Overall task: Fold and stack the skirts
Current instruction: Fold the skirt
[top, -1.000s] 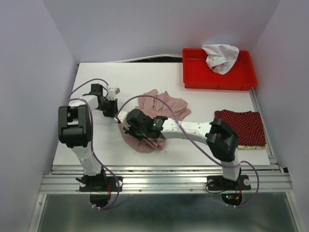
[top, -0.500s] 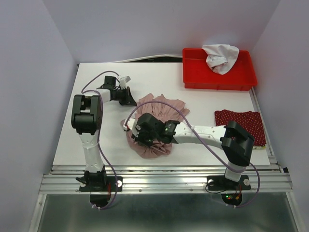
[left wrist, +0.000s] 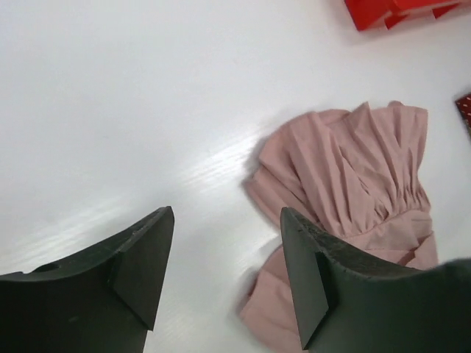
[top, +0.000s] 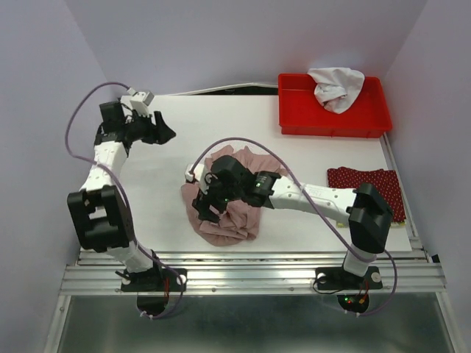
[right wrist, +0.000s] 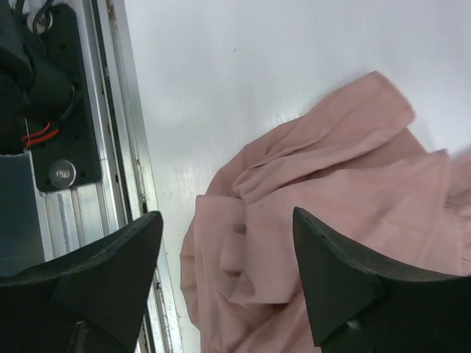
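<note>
Dusty-pink pleated cloth, the pink skirt (top: 224, 229), lay bunched on the white bench (top: 147, 198) directly beneath the right gripper (top: 204, 211). In the top view its long axis ran on a slant, from a rounded lump under that gripper up and away toward the far right. In the left wrist view the pleats of the skirt (left wrist: 353, 176) fanned outward from a gathered band.

The right gripper (right wrist: 224, 272) hovered over the cloth (right wrist: 331, 184) with its two fingers apart and nothing between them. Just beyond its left finger the skirt's edge ended near the bench's metal rail (right wrist: 121, 147).

The left gripper (top: 163, 132) was raised over the far left of the bench, well apart from the skirt. Its fingers were spread and empty too (left wrist: 224, 276). Bare white bench filled the room between the two grippers.

Well to the right of the right gripper, the dark red dotted skirt (top: 372, 190) lay flat by the bench's right edge. A yellow-green edge (top: 383, 223) showed under its near side. Farther off, a red tray (top: 335, 131) held a crumpled white cloth (top: 335, 87).
</note>
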